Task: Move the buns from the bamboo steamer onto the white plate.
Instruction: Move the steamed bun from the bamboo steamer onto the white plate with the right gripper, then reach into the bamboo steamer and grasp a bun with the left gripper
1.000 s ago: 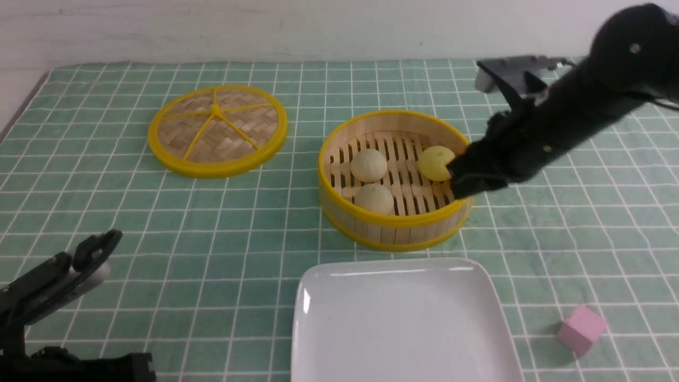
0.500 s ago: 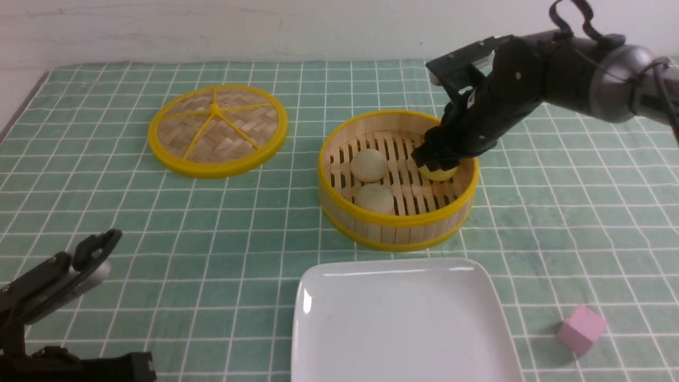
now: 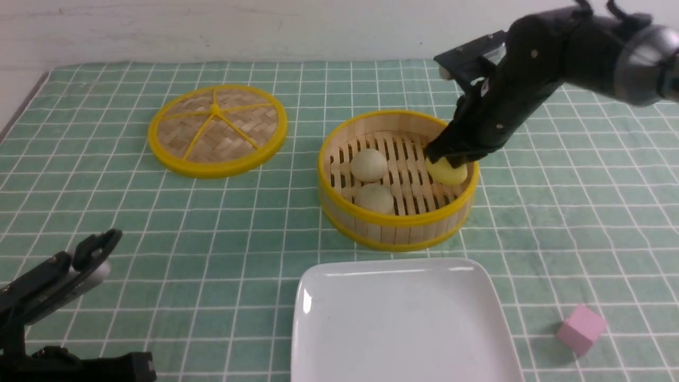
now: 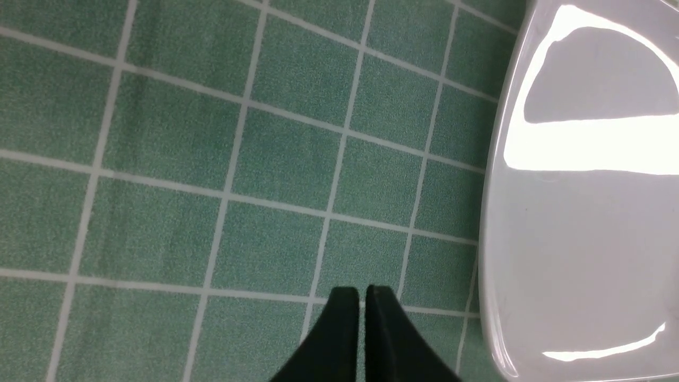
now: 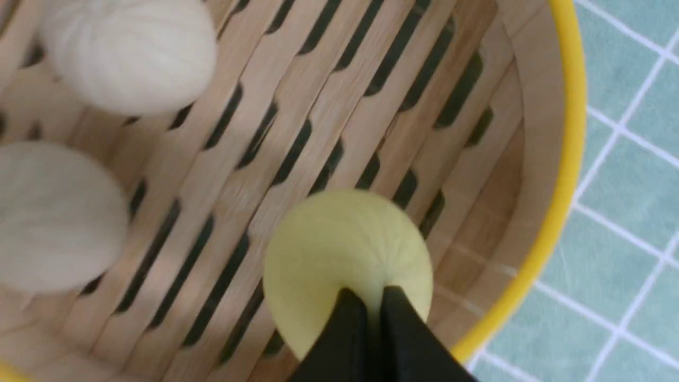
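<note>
At three o'clock in the bamboo steamer (image 3: 393, 220), the right hand (image 5: 372, 300) — just apart — is now together atop the yellow bun (image 5: 339, 249), likely gripping nothing.

Bamboo steamer (image 3: 392, 231): matt wood slats. White plate (image 3: 403, 318): v. glossy, smooth. Tablecloth (image 3: 212, 223): matt grn fabric.

Front view: the white plate (image 3: 398, 318) is cut off by the lower edge (its near rim lies out of view). The right gripper (image 3: 441, 158) covers the upper part of the yellow bun (image 3: 452, 175); fingertip contact cannot be determined. Right wrist view: the two pale buns (image 5: 58, 212) are blurred and cropped, and the bamboo steamer (image 5: 570, 132) is only partly in frame.
</note>
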`<state>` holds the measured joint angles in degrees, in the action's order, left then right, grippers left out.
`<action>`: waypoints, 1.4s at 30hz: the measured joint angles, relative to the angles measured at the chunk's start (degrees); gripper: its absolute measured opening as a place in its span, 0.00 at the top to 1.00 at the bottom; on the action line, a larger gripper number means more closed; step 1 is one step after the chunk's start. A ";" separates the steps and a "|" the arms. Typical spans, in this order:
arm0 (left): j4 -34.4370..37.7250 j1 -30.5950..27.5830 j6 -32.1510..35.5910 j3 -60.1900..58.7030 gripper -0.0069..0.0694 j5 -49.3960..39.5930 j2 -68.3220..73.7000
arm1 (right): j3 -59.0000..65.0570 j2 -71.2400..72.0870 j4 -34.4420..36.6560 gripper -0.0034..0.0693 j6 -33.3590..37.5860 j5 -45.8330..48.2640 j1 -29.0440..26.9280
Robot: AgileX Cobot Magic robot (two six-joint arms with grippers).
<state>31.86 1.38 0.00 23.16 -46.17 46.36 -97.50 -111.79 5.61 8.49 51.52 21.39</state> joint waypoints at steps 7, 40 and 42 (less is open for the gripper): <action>0.00 0.00 0.00 0.00 0.83 0.00 0.00 | 8.64 15.54 10.01 0.94 0.05 15.47 0.12; -0.59 0.00 0.00 3.81 0.79 -0.59 1.62 | 37.95 41.39 -2.28 0.86 -2.57 11.09 13.10; -1.18 0.00 0.75 7.74 0.83 -2.21 3.86 | 41.84 47.18 -2.48 0.96 -2.59 12.49 13.10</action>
<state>30.69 1.38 0.75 30.90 -48.38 50.22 -55.67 -64.62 3.13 5.90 64.01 34.49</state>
